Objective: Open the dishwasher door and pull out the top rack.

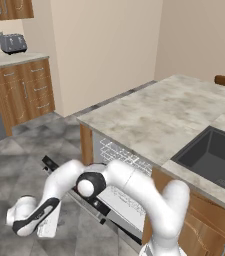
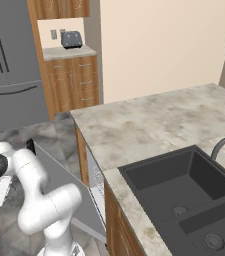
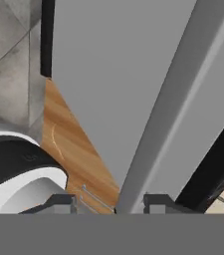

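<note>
The door (image 2: 64, 187) hangs part-open, tilted out from the island at lower left of the right base view; in the hand view its grey panel (image 3: 118, 64) fills the top, the handle (image 3: 183, 99) running diagonally. The fingers (image 3: 109, 203) are open at the bottom edge. The arm bends low from the lower right of the left base view, the hand (image 1: 34, 217) near the floor. The rack (image 1: 118, 155) sits inside under the bench (image 1: 169, 115). A sink (image 2: 184, 185) lies right; a toaster (image 1: 13, 44) upper left.
</note>
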